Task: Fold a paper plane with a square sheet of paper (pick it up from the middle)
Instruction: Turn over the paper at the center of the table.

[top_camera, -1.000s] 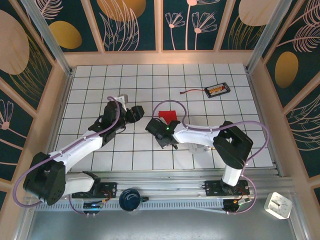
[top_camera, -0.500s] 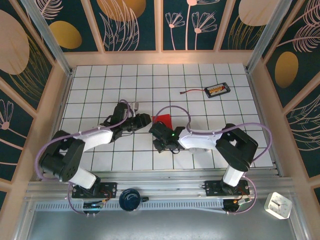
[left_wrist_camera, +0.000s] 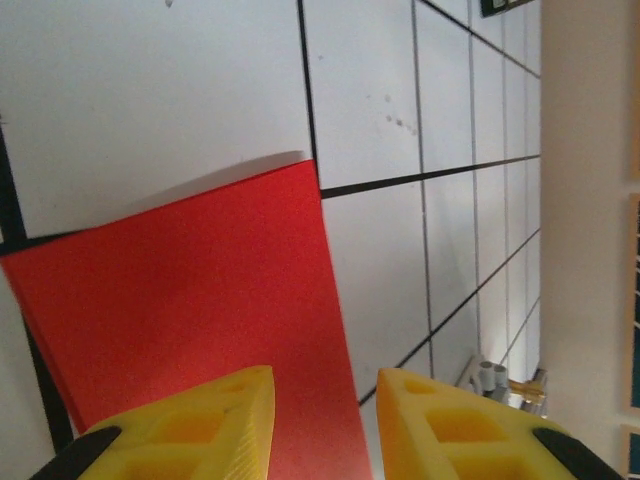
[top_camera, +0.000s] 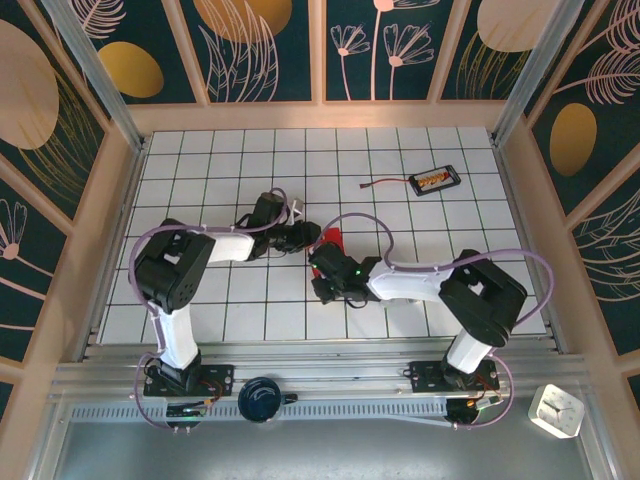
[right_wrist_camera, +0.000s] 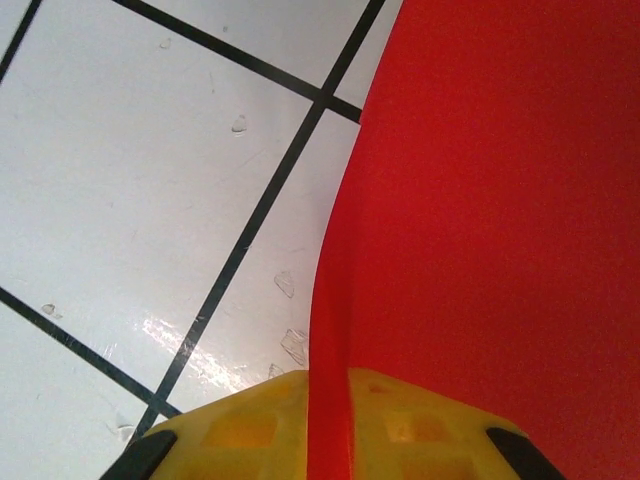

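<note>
Paper [top_camera: 331,239]: red, found at frame centre on the white tiled counter [top_camera: 200,160], between the two hands. Right hand [right_wrist_camera: 330,430]: the paper's raised edge is between its slightly open yellow fingers [right_wrist_camera: 230,435]. Left hand [left_wrist_camera: 325,420]: fingers are held slightly spread over the paper, whose edge is seen through the gap.

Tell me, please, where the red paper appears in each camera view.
Top external: red paper at the centre of the white tiled table.
Left wrist: the paper fills the lower left.
Right wrist: it fills the right half.
Shared landmark: the table's black grid lines.
</note>
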Robot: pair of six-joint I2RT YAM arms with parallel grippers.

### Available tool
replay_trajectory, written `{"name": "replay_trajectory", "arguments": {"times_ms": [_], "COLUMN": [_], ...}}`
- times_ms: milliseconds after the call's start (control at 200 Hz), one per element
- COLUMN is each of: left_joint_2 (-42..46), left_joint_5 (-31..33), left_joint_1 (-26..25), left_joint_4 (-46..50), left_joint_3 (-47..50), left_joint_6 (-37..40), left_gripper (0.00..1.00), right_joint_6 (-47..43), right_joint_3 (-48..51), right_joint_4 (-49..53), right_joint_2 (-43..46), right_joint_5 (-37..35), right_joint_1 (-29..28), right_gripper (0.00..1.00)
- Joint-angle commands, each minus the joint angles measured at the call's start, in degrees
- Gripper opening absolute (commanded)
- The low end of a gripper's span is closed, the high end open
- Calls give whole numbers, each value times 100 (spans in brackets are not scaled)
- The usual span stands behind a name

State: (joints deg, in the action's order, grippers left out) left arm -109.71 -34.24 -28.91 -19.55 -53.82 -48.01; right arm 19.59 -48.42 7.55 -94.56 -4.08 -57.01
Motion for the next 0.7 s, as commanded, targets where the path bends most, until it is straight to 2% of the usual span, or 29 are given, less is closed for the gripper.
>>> {"name": "replay_trajectory", "arguments": {"times_ms": [0,250,696], "left_joint_2": [-278,-621,-938], "left_joint_5": [-169,-65,-52], "left_joint_1": [-28,-23,-28], "left_joint_4": [370,938,1128], "left_joint_3": [-349,-632,-780], "left_joint_6": [404,877,1089], "left_gripper": [32,31,28], "right_joint_6": [-105,-322,-491], "right_joint_3": [183,472,940], "right_joint_4": [-390,-708,-1225], "right_joint_2": [251,457,747], "right_joint_5": [283,653,1248], "right_joint_1": [110,324,725], "right_gripper": [18,20,21]}}
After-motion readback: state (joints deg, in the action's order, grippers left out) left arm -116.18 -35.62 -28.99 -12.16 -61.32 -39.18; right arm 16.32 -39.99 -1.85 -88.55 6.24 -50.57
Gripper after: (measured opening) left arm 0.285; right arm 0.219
